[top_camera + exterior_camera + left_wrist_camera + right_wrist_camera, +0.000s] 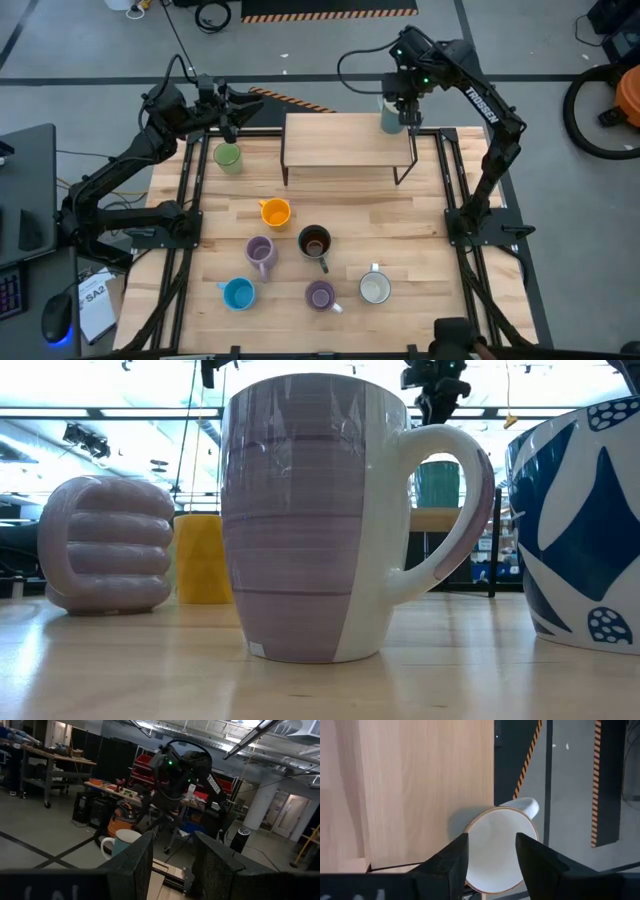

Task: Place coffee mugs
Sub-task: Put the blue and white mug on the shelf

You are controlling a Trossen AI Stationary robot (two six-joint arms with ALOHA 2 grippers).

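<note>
Mug (497, 847) sits between right end effector (491, 857) fingers.

1. In the low view the patterned blue mug (585, 525) is cut off at the picture's right edge.
2. There the lilac mug (320, 515) hides part of the shelf (450, 518).
3. The right wrist view's white mug (500, 849) is partly behind the fingers (451, 862).

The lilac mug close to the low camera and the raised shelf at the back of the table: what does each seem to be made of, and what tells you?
The lilac mug looks like glazed ceramic: glossy, with room lights reflected in it and thick walls. The shelf seems pale wood with visible grain, on thin dark legs, probably metal.
</note>
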